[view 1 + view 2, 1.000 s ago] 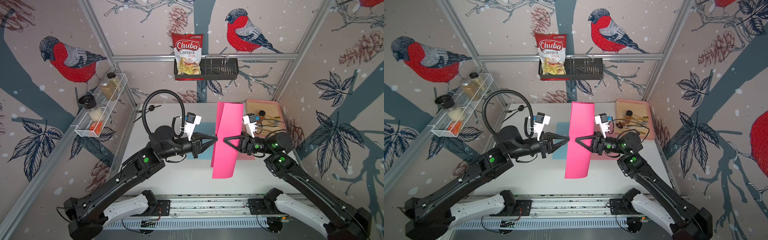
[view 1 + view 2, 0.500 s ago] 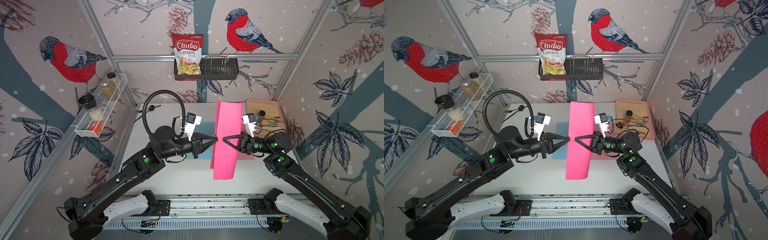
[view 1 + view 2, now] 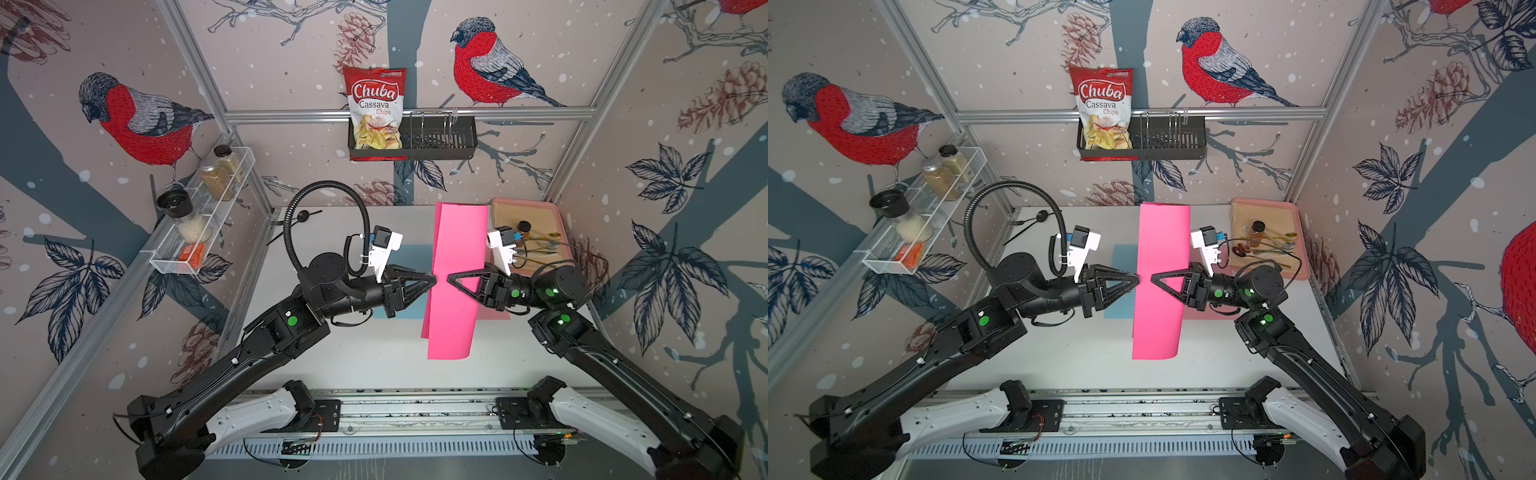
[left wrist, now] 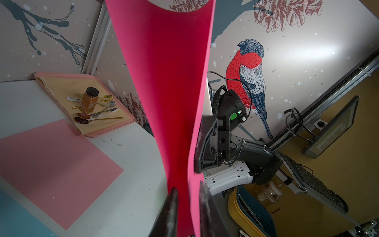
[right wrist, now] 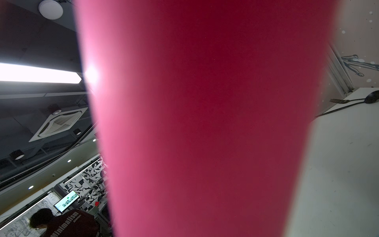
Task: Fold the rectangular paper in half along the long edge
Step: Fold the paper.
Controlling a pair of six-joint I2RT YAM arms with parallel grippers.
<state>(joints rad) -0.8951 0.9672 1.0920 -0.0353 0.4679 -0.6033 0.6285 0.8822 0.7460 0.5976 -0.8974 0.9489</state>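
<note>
The bright pink paper (image 3: pixel 457 241) hangs over the white table (image 3: pixel 374 361), right of centre, a smooth sheet bent into a long curved trough. The left gripper's (image 4: pixel 187 188) black jaws stand slightly apart around its edges. The right gripper (image 3: pixel 453 277) reaches in from the right; whether its jaws pinch the sheet, I cannot tell.

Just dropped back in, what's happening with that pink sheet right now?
The bright pink paper is up between the two arms, above the table, curled over on itself lengthwise, not yet creased. The left hand straddles its edges with fingers slightly parted. The right hand meets it from the opposite side; its grip is hidden by the sheet.
</note>
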